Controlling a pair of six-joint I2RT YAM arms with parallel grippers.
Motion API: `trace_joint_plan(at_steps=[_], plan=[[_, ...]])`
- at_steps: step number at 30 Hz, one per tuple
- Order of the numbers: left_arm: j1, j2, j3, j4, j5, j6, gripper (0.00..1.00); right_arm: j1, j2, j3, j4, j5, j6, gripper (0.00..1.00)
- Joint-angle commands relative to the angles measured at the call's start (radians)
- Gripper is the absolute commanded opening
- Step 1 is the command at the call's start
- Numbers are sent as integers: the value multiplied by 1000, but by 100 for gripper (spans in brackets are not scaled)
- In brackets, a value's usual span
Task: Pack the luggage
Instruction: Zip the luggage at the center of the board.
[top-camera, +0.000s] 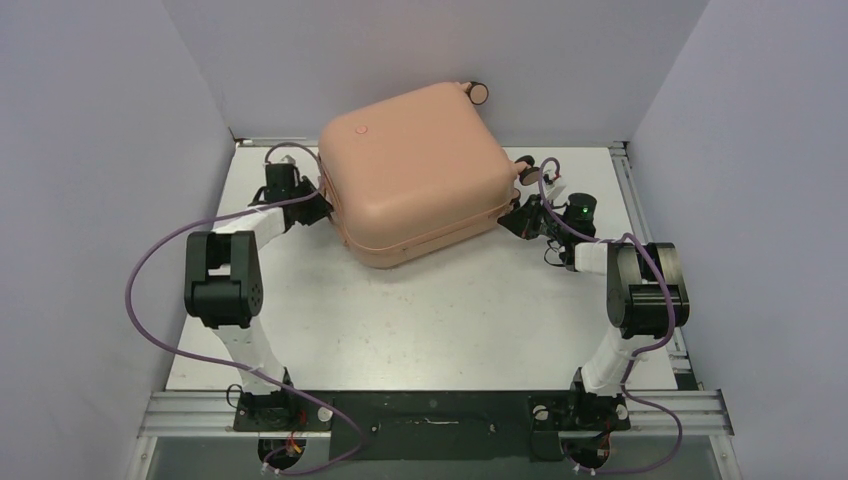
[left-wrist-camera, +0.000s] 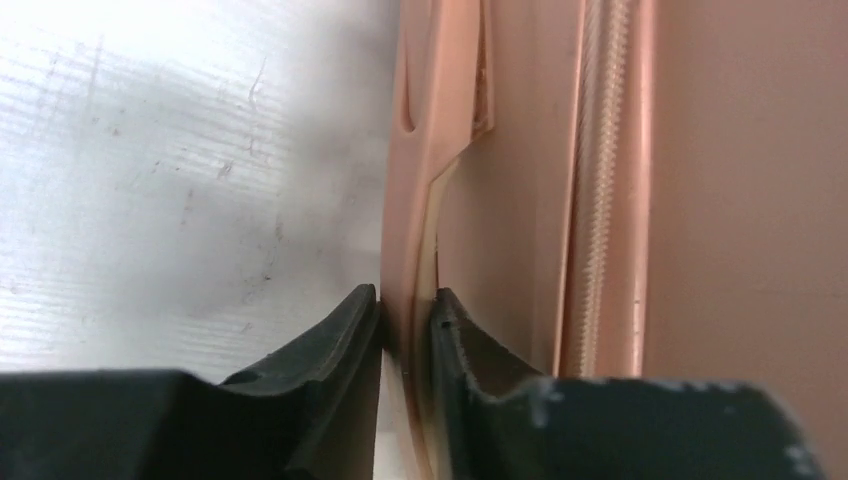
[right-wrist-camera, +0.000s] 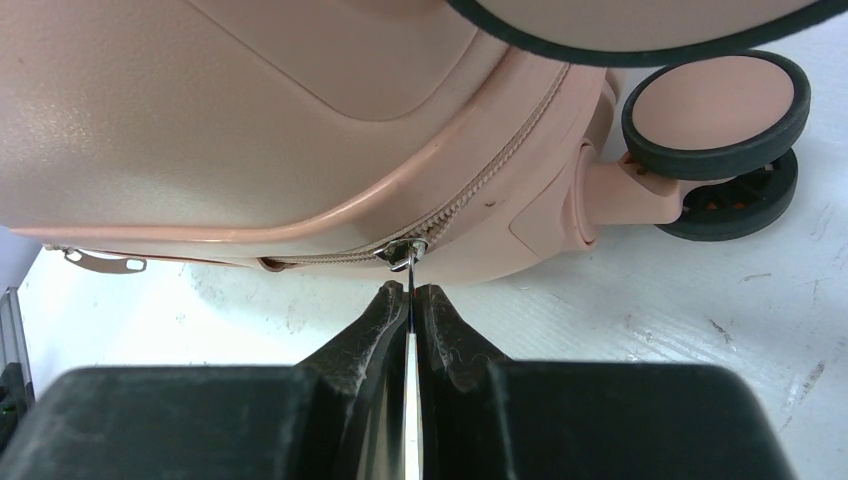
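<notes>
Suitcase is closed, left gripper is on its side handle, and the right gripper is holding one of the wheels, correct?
Not a wheel: the right wrist view shows the right gripper shut on the zipper pull. The rest holds: suitcase closed, left gripper on its side handle.

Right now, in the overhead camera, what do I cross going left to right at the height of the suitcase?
In order: left gripper → luggage → right gripper, which is pinching the zipper pull.
</notes>
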Motion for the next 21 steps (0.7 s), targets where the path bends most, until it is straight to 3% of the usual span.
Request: trace_joint_plan(at_steps=[1,2,8,12,17,21], plan=[[4,36,89,-29,-90,30,5,-38,-13,6,97,5,4,5],[4,53,110,-54,-86,31,0,-41,-9,7,101,4,2,5],[5,83,187,-128,-138,55,0,-94,8,16,151,16,-51,5],[22,93,228,-158,-143,71,0,-134,63,25,284,-9,0,5],[41,113,268,-191,-142,98,0,-142,151,139,221,-42,1,5],[45,125,276,-193,-145,117,0,-141,177,171,293,-59,8,5]])
